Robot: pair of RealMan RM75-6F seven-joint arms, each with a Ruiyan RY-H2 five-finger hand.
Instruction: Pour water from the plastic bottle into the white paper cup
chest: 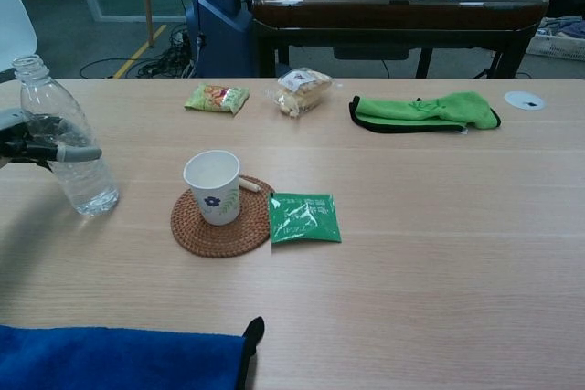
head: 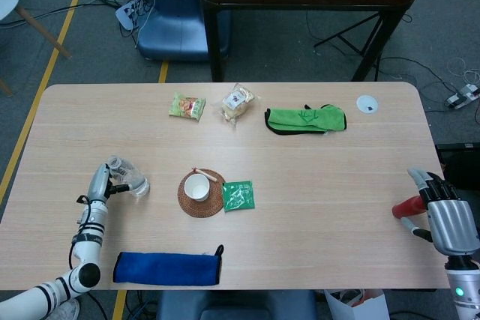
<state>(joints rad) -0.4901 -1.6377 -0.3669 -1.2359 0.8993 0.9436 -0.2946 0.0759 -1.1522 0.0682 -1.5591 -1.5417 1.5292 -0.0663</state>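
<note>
Task at early stage: left hand [chest: 27, 139] w/ fingers wrapped round upright, uncapped plastic bottle [chest: 69, 139], left of white paper cup [chest: 212, 186] on woven coaster [chest: 219, 230], cup looks empty, pour not begun; right hand [head: 448, 219] idle at table [head: 337, 185] edge, fingers loosely apart, holding a red cylindrical object.

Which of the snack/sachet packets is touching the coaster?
The green sachet, lying flat against the woven coaster's right edge. The other two packets sit at the table's far side.
</note>
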